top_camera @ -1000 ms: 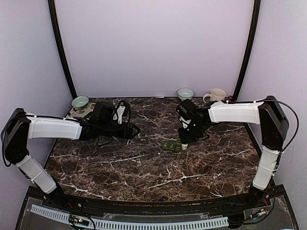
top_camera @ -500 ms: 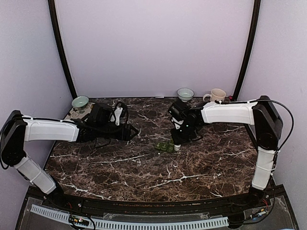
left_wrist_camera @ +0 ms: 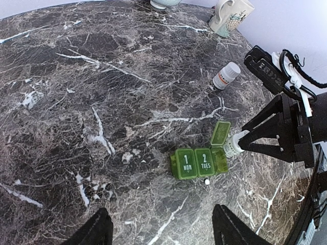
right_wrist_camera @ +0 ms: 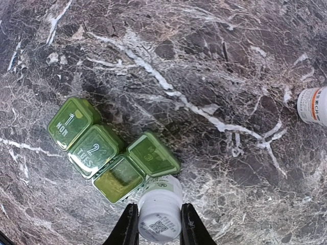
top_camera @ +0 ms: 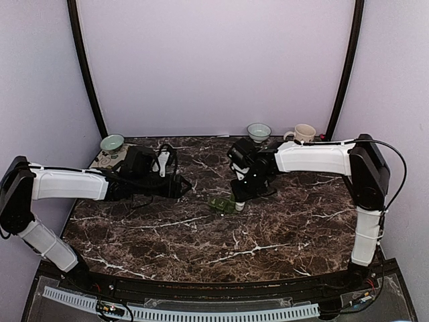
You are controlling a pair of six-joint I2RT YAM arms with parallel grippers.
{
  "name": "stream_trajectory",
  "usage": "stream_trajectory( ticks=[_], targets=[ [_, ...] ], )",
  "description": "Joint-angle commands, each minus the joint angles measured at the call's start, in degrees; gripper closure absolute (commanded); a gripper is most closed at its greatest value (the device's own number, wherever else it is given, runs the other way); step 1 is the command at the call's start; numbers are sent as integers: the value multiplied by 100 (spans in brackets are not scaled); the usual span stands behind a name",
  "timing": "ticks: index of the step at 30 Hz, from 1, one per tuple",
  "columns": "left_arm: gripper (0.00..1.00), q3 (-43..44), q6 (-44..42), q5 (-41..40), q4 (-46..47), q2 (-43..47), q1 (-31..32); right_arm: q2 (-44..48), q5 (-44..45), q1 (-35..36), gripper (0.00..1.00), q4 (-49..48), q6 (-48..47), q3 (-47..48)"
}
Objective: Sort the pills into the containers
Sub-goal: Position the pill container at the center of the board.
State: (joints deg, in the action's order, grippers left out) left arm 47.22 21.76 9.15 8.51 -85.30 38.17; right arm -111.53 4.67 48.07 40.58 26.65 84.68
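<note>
Top external view: since a second ago the right arm has swung left, and the organizer (top_camera: 221,204) lies further left on the table (top_camera: 201,235) than it did. The left arm has barely moved.

The table is dark brown marble with white veins, smooth and glossy. The organizer is a strip of translucent green plastic boxes with rounded corners, sitting near the table's middle. In the right wrist view two lids are shut, marked "1 MON" and "2 TUES". The third box stands open with its lid flipped back.

The right gripper (right_wrist_camera: 158,224) is clamped around a white round bottle (right_wrist_camera: 159,204), which has a printed label. The bottle's end is right at the edge of the open box.

In the left wrist view the left gripper (left_wrist_camera: 161,214) is spread wide with nothing between its black fingers, hanging above the marble near the organizer. One small white pill (left_wrist_camera: 207,181) lies on the table just beside the organizer. A second bottle (left_wrist_camera: 226,75), white with an orange-marked label, stands upright further back.

A cream mug (top_camera: 303,133) and two pale green bowls (top_camera: 259,131) sit along the far edge.
</note>
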Motion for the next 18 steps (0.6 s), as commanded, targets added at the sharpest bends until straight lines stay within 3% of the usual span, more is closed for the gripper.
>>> stream_trajectory(
  ticks=[1,11,18],
  targets=[
    [31,-129,57,-36,69,250,37,-135,-43,112,93,74,31,235],
    [31,-223,96,-35,121,302,33,-143,43,185,93,184,42,294],
    [29,-242,108,87,138,336,38,395,55,217,93,278,125,56]
  ],
)
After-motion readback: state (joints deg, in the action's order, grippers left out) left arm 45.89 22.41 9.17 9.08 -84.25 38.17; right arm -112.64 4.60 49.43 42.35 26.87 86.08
